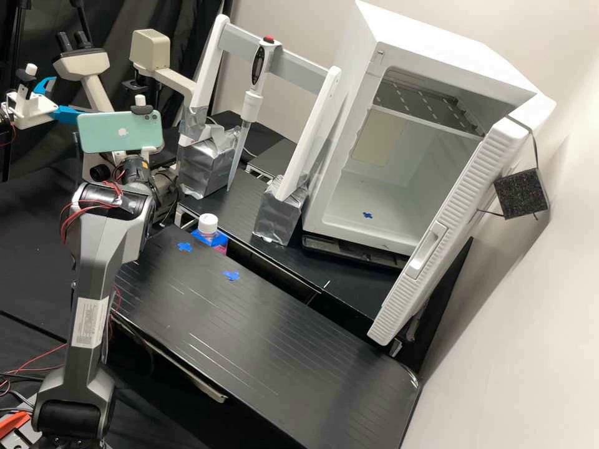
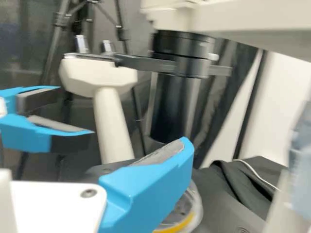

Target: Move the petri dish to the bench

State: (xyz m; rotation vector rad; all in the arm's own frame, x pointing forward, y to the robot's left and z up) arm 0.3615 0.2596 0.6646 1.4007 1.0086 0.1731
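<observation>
A: Grip state?
B: Clenched or released, cannot tell. Gripper (image 2: pixel 181 154) right up at petri dish (image 2: pixel 197 208), clear rim, yellow band, close by microscope (image 2: pixel 111 119). Held or just resting there, cannot tell either.
A: Step in hand?
B: At a guess, getting the dish away from the microscope. Confirm a firm hold on the side wall, then lift slow and level. Go easy on the squeeze: probably thin plastic.
A: Way out?
B: Back clear of the microscope before swinging. Mind phone (image 1: pixel 121 132) in front of it and black cylinder (image 2: pixel 175 97) hanging on it.
A: Landing?
B: Tabletop (image 1: pixel 262 324), near side of the microscope. Bottle (image 1: pixel 209 229) beside nearer blue cross (image 1: pixel 184 247), so farther blue cross (image 1: pixel 231 275) likely safer. Set down flat, then let go.
</observation>
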